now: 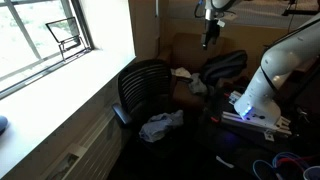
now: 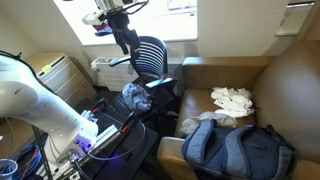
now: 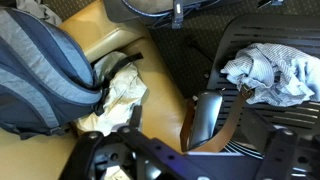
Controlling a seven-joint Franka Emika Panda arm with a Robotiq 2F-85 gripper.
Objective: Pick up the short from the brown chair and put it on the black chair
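Above the chairs: the gripper (image 2: 127, 46) is held high, jaws parted, nothing gripped.
On the black chair (image 1: 145, 82): the short (image 1: 160, 125) is seen crumpled on the seat, well clear of the claw.
On the brown chair (image 2: 290, 90): a white cloth (image 2: 232, 98) is laid beside a backpack (image 2: 240, 150).

You see a backpack (image 3: 45, 70) and pale cloth (image 3: 120, 95) on the brown chair (image 3: 100, 25), and a striped cloth (image 3: 268, 72) on the black chair (image 3: 250, 25).
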